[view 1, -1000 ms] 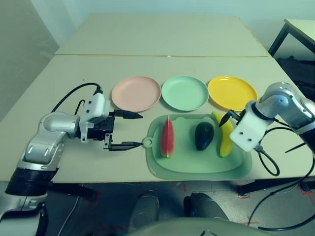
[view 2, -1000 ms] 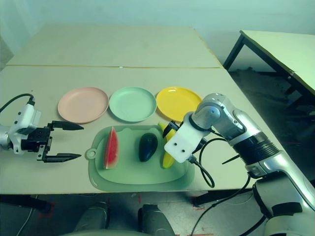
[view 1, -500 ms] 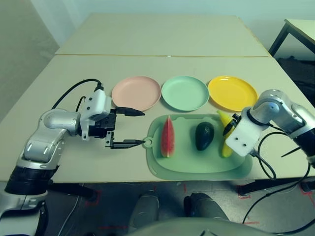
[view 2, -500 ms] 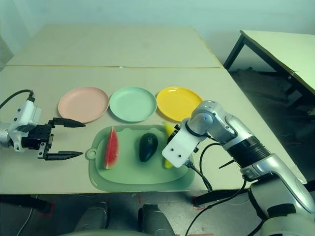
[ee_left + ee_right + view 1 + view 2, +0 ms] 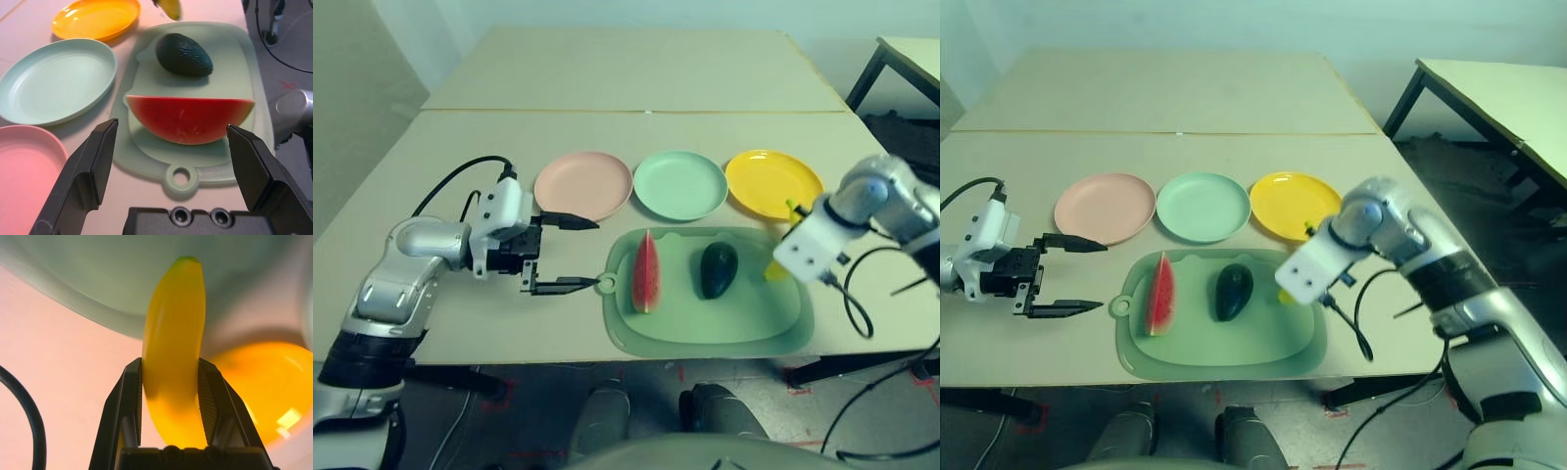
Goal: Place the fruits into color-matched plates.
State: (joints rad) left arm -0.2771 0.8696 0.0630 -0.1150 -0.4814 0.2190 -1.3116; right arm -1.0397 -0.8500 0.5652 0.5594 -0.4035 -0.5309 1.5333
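Green mat (image 5: 705, 328) low in the centre of the head view, serving as staging ground: watermelon wedge (image 5: 646, 273) and avocado (image 5: 719, 269) lying on it, not yet sorted. Across the middle, in a row above the mat: pink plate (image 5: 583, 186), mint green plate (image 5: 680, 185), yellow plate (image 5: 773, 182), all bare. At right, right gripper (image 5: 168, 396) clamped on the banana (image 5: 173, 347), lifted off the mat near the yellow plate's edge, probably for dropping there. At left, left gripper (image 5: 173, 152) spread wide, empty, aimed at the watermelon wedge, likely readied for it.
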